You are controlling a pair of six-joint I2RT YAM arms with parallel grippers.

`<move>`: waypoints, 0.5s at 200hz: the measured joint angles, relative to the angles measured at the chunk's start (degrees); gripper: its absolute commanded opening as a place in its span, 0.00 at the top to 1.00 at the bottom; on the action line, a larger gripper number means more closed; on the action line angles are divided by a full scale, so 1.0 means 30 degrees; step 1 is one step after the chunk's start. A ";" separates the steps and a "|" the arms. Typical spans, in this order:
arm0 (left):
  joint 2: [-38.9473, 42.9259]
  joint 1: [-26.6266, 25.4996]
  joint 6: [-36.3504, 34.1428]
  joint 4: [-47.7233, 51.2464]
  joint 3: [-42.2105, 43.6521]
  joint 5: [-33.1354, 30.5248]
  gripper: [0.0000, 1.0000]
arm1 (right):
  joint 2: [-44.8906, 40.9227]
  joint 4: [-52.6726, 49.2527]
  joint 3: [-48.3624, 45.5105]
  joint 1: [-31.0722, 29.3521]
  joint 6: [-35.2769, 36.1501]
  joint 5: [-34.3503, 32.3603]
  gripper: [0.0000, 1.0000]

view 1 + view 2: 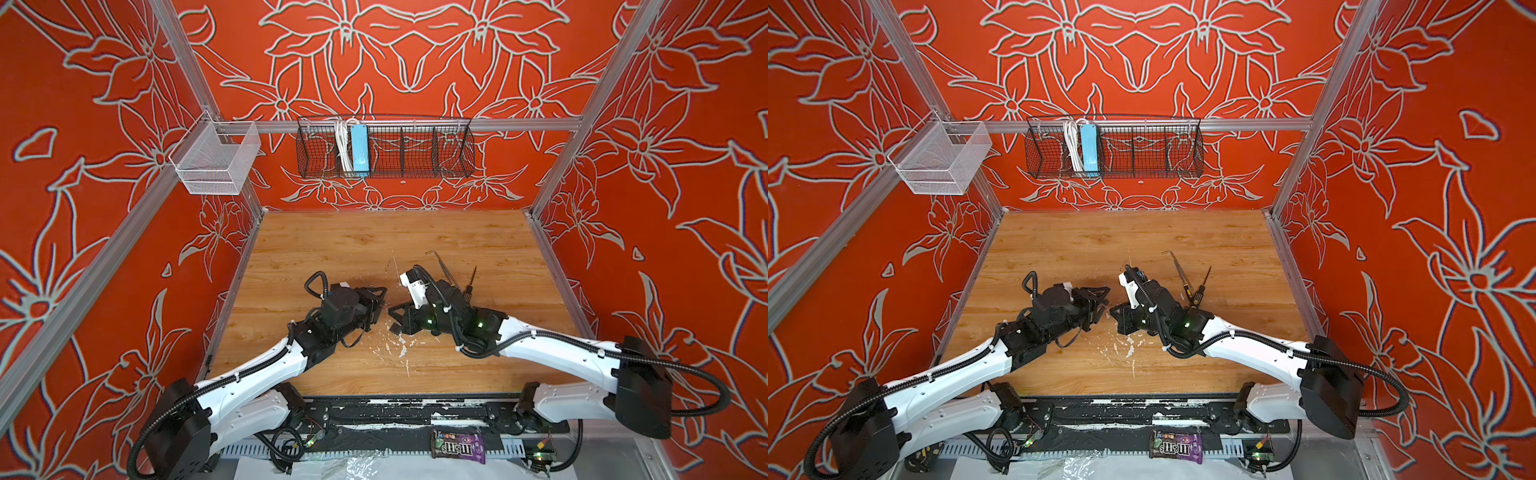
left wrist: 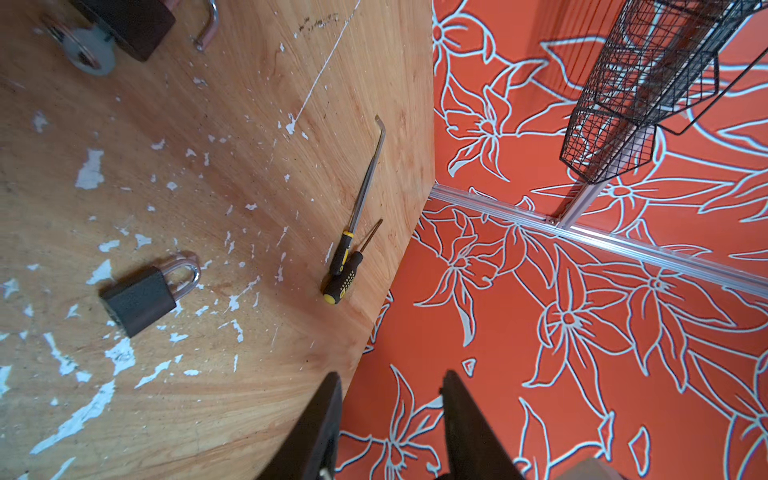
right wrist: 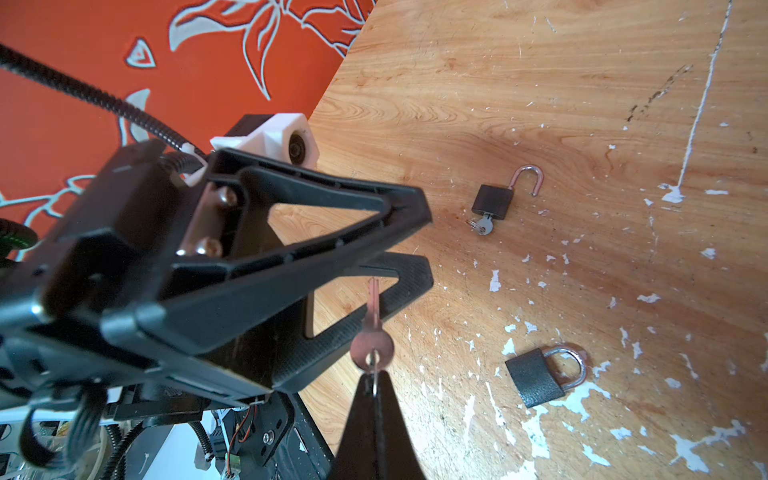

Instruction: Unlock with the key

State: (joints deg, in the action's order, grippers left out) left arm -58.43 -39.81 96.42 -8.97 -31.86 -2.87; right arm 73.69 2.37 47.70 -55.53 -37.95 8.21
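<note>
Right claw (image 3: 376, 390) pinching key (image 3: 371, 345), blade pointing at left claw (image 3: 428, 243)

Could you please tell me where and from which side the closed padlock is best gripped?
Probably from above, pinching the closed padlock across the two side edges of its dark body: it lies flat on the table, so only those edges offer themselves, and the shackle and opposite end stay free.

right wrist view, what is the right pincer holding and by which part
a key, pinched by the ring at its head in the shut right pincer, with the blade pointing away from the tips
</note>
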 measured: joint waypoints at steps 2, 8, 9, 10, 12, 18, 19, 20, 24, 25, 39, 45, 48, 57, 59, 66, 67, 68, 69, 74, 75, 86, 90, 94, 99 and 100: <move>0.0000 0.0000 0.0000 0.0007 0.0000 0.0000 0.67 | 0.0000 0.0000 0.0007 0.0000 0.0000 0.0000 1.00; 0.0000 0.0000 0.0044 0.0044 0.0000 -0.0022 0.69 | 0.0000 0.0000 0.0000 0.0000 0.0000 -0.0007 1.00; 0.0000 0.0000 0.0015 0.0058 0.0000 -0.0022 0.70 | 0.0000 0.0000 0.0000 -0.0007 0.0000 0.0000 1.00; 0.0000 0.0000 -0.0022 0.0066 0.0000 -0.0022 0.70 | 0.0000 0.0007 0.0000 0.0000 0.0000 0.0000 1.00; 0.0000 0.0000 -0.0058 0.0080 0.0000 -0.0022 0.71 | 0.0000 0.0007 0.0000 0.0000 0.0000 -0.0007 1.00; 0.0000 0.0000 -0.0066 0.0124 0.0000 -0.0036 0.73 | 0.0000 0.0007 0.0000 -0.0007 0.0000 0.0000 1.00; 0.0000 0.0000 -0.0015 0.0124 0.0000 -0.0044 0.73 | 0.0000 0.0007 0.0000 0.0000 0.0000 0.0000 1.00; 0.0000 0.0000 0.0029 0.0131 0.0000 -0.0044 0.73 | 0.0000 0.0007 0.0000 0.0000 0.0000 -0.0007 1.00; 0.0000 0.0000 -0.0051 0.0160 0.0000 -0.0036 0.74 | 0.0000 0.0015 0.0000 0.0000 0.0000 0.0000 1.00; 0.0000 0.0000 -0.0044 0.0160 0.0000 -0.0044 0.74 | 0.0000 0.0015 0.0000 0.0000 0.0000 0.0000 1.00; 0.0000 0.0000 -0.0007 0.0233 0.0000 -0.0073 0.77 | 0.0000 0.0000 0.0000 0.0000 0.0007 0.0007 1.00; 0.0007 0.0000 0.0015 0.0270 0.0000 -0.0095 0.79 | 0.0000 0.0007 0.0000 0.0000 0.0007 0.0007 1.00; 0.0007 0.0000 0.0066 0.0284 0.0000 -0.0102 0.80 | 0.0000 0.0007 0.0000 0.0000 0.0007 0.0007 1.00; 0.0007 0.0000 0.0051 0.0328 0.0000 -0.0124 0.83 | 0.0000 0.0007 0.0000 0.0000 0.0007 0.0007 1.00; 0.0015 0.0000 0.0022 0.0335 0.0000 -0.0138 0.83 | 0.0000 0.0007 0.0000 0.0000 0.0007 0.0007 1.00; 0.0015 0.0000 0.0036 0.0364 0.0000 -0.0153 0.84 | 0.0000 0.0007 0.0000 0.0000 0.0007 0.0007 1.00; 0.0015 0.0000 0.0087 0.0364 0.0000 -0.0168 0.85 | 0.0000 0.0007 0.0000 0.0000 0.0007 0.0007 1.00; 0.0015 0.0000 0.0109 0.0364 0.0000 -0.0168 0.85 | 0.0000 0.0007 0.0000 0.0000 0.0007 0.0007 1.00; 0.0015 0.0000 0.0102 0.0372 0.0000 -0.0168 0.85 | 0.0000 0.0007 0.0000 0.0000 0.0007 0.0007 1.00; 0.0015 0.0000 0.0095 0.0393 0.0000 -0.0168 0.86 | 0.0000 0.0007 0.0000 0.0000 0.0015 0.0000 1.00; 0.0015 0.0000 0.0102 0.0401 0.0000 -0.0168 0.86 | 0.0000 0.0007 0.0000 0.0000 0.0015 0.0007 1.00; 0.0015 0.0000 0.0087 0.0415 0.0000 -0.0175 0.88 | 0.0000 0.0007 0.0000 0.0000 0.0015 0.0000 1.00; 0.0015 0.0000 0.0095 0.0415 0.0000 -0.0168 0.89 | 0.0000 0.0000 0.0000 0.0000 0.0022 0.0000 1.00; 0.0015 0.0000 0.0124 0.0415 0.0000 -0.0175 0.90 | 0.0000 0.0000 0.0000 -0.0007 0.0029 0.0000 1.00; 0.0015 0.0000 0.0080 0.0423 0.0000 -0.0175 0.92 | 0.0000 0.0000 0.0000 0.0000 0.0051 -0.0007 1.00; 0.0015 0.0000 0.0117 0.0423 0.0000 -0.0182 0.92 | 0.0000 0.0000 0.0000 0.0000 0.0058 -0.0007 1.00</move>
State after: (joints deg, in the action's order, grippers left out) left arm -58.39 -39.81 96.77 -7.70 -31.86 -3.42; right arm 73.69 2.37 47.70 -55.53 -37.78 8.19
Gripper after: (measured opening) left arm 0.109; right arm 0.043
